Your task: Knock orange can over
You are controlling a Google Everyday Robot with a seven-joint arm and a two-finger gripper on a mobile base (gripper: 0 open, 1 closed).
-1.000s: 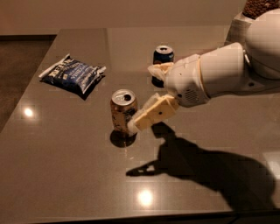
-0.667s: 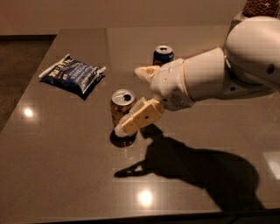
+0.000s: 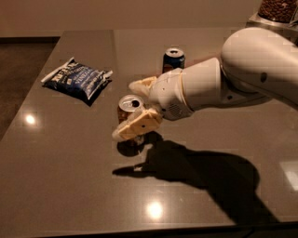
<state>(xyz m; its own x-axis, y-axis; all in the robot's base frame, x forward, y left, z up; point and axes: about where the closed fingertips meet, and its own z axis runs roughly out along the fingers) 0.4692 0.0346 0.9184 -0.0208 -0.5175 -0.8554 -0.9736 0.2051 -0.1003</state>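
The orange can (image 3: 129, 104) stands upright on the dark table (image 3: 70, 162), left of centre, its silver top with the opening showing. My gripper (image 3: 125, 110) is open and straddles the can. One pale finger (image 3: 141, 84) lies just behind the can and the other finger (image 3: 136, 126) crosses in front of its lower body, hiding part of it. I cannot tell whether the fingers touch the can. The white arm (image 3: 242, 74) reaches in from the right.
A dark blue can (image 3: 173, 59) stands behind the gripper, near the wrist. A blue snack bag (image 3: 77, 80) lies to the left. A container of nuts (image 3: 278, 10) sits at the back right corner. The arm's shadow (image 3: 200, 172) falls toward the front edge.
The arm has moved left toward the orange can. The fingers, which were beside it on the right, now lie either side of it. The can has not visibly moved.
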